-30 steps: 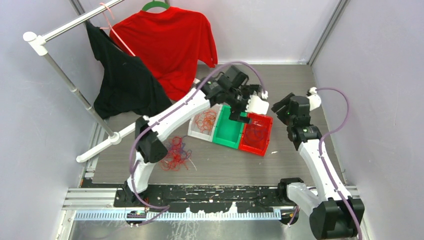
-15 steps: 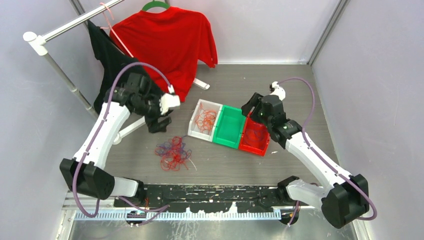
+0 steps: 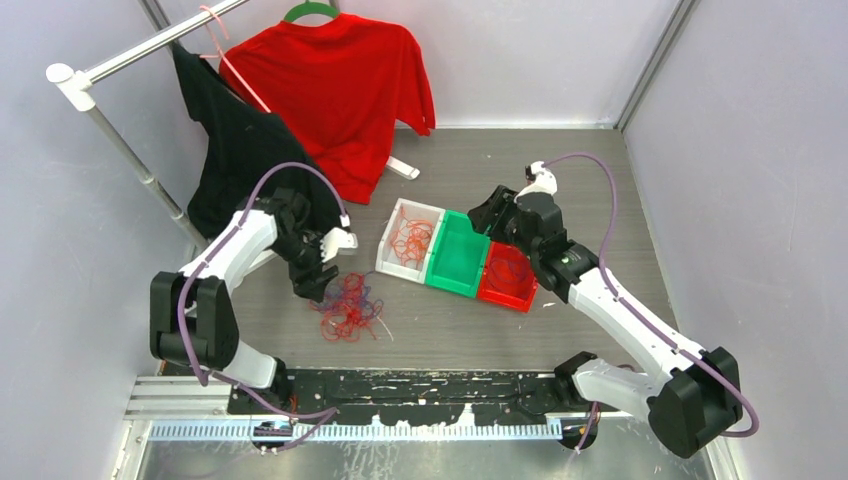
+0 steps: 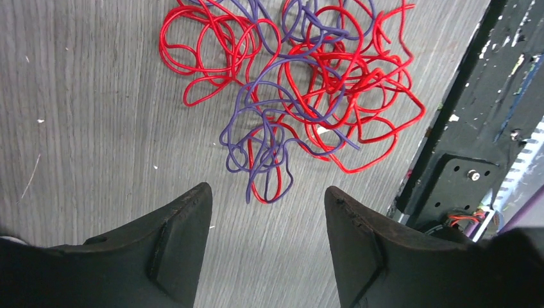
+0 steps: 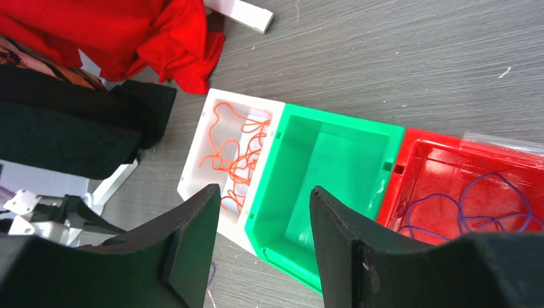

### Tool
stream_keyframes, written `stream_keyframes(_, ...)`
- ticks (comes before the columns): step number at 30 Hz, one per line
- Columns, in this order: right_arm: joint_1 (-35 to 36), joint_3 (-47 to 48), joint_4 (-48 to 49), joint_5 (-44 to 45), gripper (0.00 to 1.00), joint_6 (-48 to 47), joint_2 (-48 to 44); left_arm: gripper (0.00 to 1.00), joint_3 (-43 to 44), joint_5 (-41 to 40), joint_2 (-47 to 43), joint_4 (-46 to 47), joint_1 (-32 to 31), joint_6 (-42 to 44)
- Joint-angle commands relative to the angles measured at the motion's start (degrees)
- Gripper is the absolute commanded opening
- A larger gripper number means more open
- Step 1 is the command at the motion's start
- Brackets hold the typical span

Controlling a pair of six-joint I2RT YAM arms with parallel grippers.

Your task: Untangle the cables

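While cables [image 3: 347,306] lie by L tool [image 4: 267,191], 3 bins [image 3: 458,252] sit nr.

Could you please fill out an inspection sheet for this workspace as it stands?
Surface: grey wood-grain table, no spills seen.
Job's things: red-and-purple wire tangle lying on the table; orange wires in white bin; purple wires in red bin; green bin between them, nothing seen in it.
Clutter: small white scrap beside the red bin.
Grippers: left gripper open at the tangle's edge; right gripper open above the bins; neither holds anything.
Cables: lilac hoses loop along both arms.
Surroundings: clothes rack with red T-shirt and black garment; grey walls.
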Motion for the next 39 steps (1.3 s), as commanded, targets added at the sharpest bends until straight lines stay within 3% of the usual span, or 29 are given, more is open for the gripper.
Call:
stream_keyframes(1,1.05,0.25,3.91,-1.02,0.57,-0.65,-0.8,0.64,-1.21,-0.27,0.8,5.33,0.45,2.17)
stream_keyframes(12,2.53,1.19,3.2,0.19,0.51,-0.11,-0.24,0.53,-2.32,-2.33,5.48,9.84,0.57,2.18)
stream_keyframes(15,2.68,1.09,3.2,0.46,0.5,0.06,-0.48,0.41,-2.19,-2.39,5.67,9.1,0.58,2.22)
stream_keyframes(20,2.99,1.13,3.53,0.56,0.47,0.53,-0.29,0.11,-1.08,-2.5,3.31,7.03,0.55,3.21)
stream_keyframes(22,3.12,1.1,3.83,0.6,0.46,0.85,-0.35,0.04,-0.27,-2.85,1.51,6.36,0.54,3.43)
stream_keyframes(31,6.47,0.1,11.71,-0.51,0.48,-2.28,-0.19,0.0,10.55,-1.74,-10.18,4.34,-3.8,-2.34)
stream_keyframes(39,13.33,0.5,28.15,-11.79,0.66,-11.67,2.89,0.0,17.96,-4.39,-17.94,4.04,-11.96,-6.71)
